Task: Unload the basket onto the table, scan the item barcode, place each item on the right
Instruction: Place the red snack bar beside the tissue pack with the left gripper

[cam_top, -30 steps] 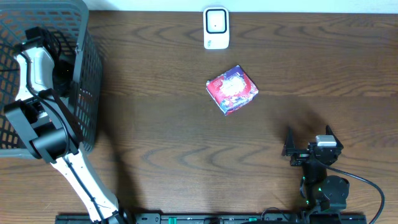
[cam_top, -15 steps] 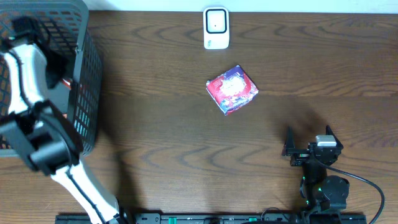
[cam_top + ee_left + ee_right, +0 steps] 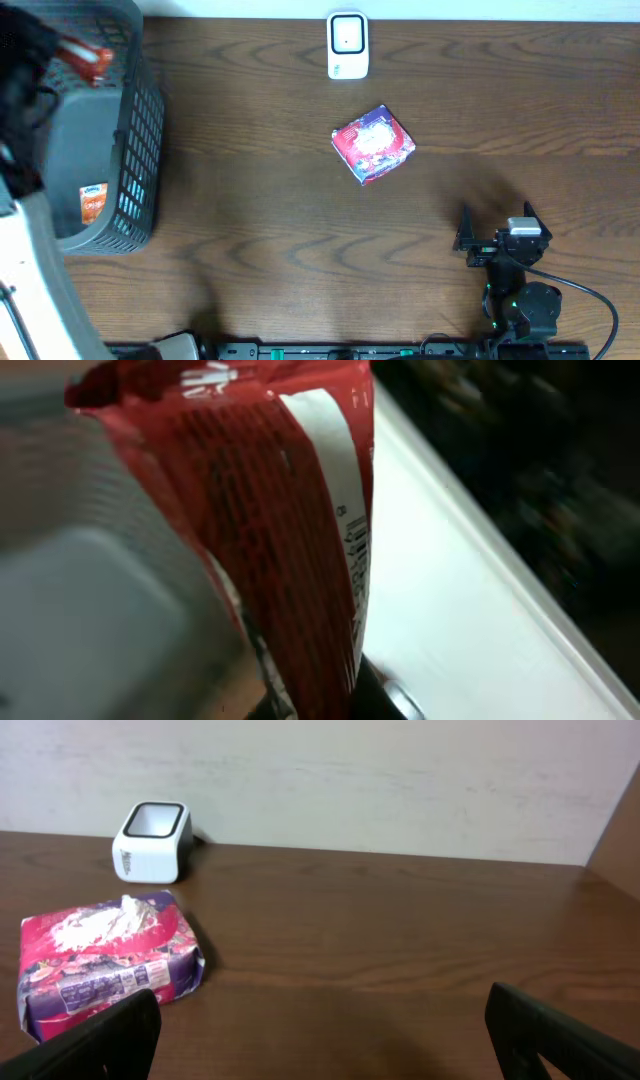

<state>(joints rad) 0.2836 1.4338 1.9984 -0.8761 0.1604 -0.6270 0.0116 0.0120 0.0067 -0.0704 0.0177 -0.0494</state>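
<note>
The left gripper (image 3: 335, 698) is closed on a red packet (image 3: 270, 510), which is clamped at one end. In the overhead view the packet is seen blurred, raised above the grey basket (image 3: 135, 150) at ten o'clock. A small orange pack (image 3: 92, 203) is seen on the basket floor. The right gripper (image 3: 496, 216) is held wide open and empty at five o'clock over the table (image 3: 250, 220). A purple-and-red wrapped pack (image 3: 372, 143) is laid near the centre. The white scanner (image 3: 347, 45) is stood at twelve o'clock, well apart from the red packet.
</note>
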